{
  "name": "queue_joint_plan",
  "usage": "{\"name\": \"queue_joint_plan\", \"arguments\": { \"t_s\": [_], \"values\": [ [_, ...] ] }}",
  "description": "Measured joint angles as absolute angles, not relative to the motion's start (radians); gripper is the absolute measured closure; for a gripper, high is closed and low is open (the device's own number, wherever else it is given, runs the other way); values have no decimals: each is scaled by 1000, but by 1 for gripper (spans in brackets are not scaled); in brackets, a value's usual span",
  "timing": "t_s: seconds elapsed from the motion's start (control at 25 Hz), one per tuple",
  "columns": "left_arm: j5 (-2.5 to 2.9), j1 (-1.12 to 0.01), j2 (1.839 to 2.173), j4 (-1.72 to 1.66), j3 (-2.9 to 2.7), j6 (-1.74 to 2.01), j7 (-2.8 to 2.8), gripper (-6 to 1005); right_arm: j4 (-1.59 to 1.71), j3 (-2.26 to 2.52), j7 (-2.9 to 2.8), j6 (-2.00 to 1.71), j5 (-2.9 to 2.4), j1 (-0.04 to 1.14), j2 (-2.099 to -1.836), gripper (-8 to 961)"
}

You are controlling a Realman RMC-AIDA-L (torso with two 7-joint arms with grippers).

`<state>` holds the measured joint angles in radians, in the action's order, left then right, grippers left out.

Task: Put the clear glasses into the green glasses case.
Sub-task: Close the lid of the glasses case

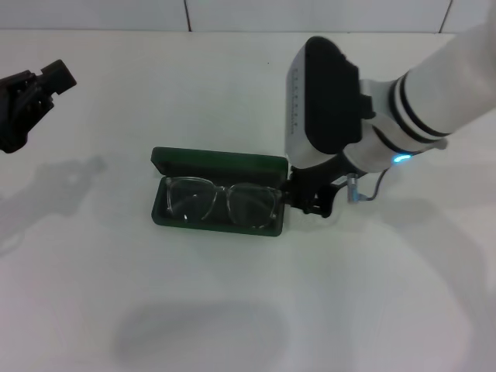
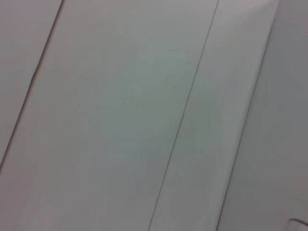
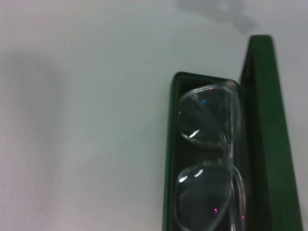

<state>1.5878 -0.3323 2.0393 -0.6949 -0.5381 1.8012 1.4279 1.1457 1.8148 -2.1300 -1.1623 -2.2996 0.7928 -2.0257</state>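
Observation:
The green glasses case (image 1: 219, 164) lies open in the middle of the white table, its lid standing up along the far side. The clear glasses (image 1: 221, 203) rest inside its tray, lenses side by side. In the right wrist view the clear glasses (image 3: 207, 159) lie in the dark lining beside the raised green lid (image 3: 263, 125). My right gripper (image 1: 311, 198) hangs low at the case's right end, close to the rim and just off the glasses. My left gripper (image 1: 35, 93) stays parked far off at the table's left edge.
The white table (image 1: 232, 310) spreads all around the case. A tiled white wall runs along the back, and the left wrist view shows only pale panels with thin seams. The right arm's bulky wrist (image 1: 325, 97) hovers over the area behind the case's right end.

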Motion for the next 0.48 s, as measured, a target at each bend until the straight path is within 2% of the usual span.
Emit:
{"name": "queue_joint_plan", "arguments": {
  "t_s": [0.24,0.28,0.32,0.48],
  "values": [
    [1588,-336,2024,-703,-535,1796,1429,944,1419,1791,-2247,-1275,-2420,664,-2026,837],
    [1588,-336,2021,-703,-535,1794,1430,944,1483,1749,-2261,-1309,-2388,611,-2027,837],
    [1588,-336,2017,-703,-536,1791,1431,944,1483,1749,-2261,-1309,-2388,611,-2027,837],
    [1631,-338,2002,-706,-540,1750,1440,943,1586,1656,-2265,-1322,-2305,481,-2024,837]
  ]
}}
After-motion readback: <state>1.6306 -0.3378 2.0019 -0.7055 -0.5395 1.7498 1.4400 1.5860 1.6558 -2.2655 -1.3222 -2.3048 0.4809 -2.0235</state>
